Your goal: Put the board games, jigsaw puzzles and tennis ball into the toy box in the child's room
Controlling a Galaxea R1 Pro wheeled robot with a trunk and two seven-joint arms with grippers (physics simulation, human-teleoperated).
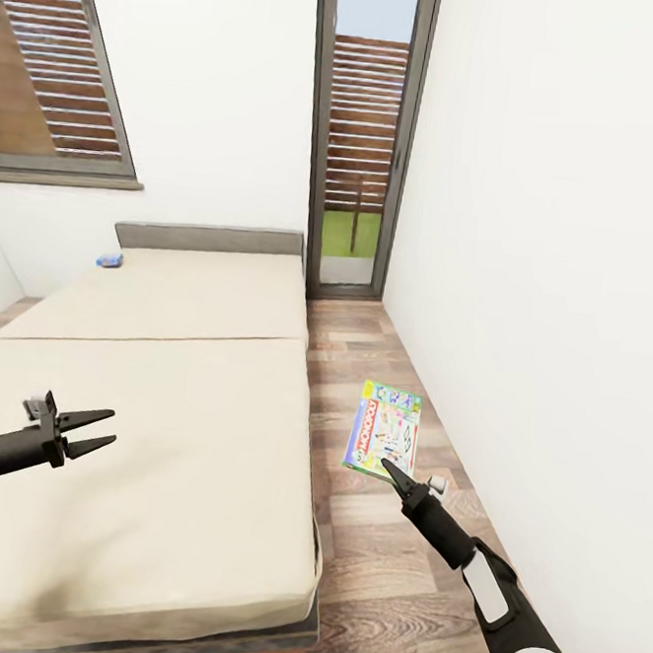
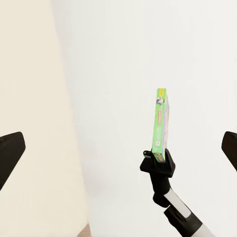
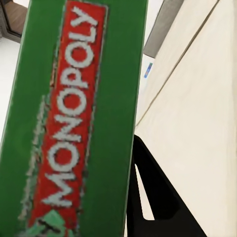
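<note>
right gripper (image 1: 393,468) jaws clamped on green board game (image 1: 385,431), held off the bed's (image 1: 160,421) right edge above floor; left gripper (image 1: 94,432) jaws open, empty; keep grip firm, box level, carry to toy box.

Slim black forearms, pointed black two-finger left claw (image 1: 93,430), right claw (image 1: 393,471) (white-grey sleeve behind it)
</note>
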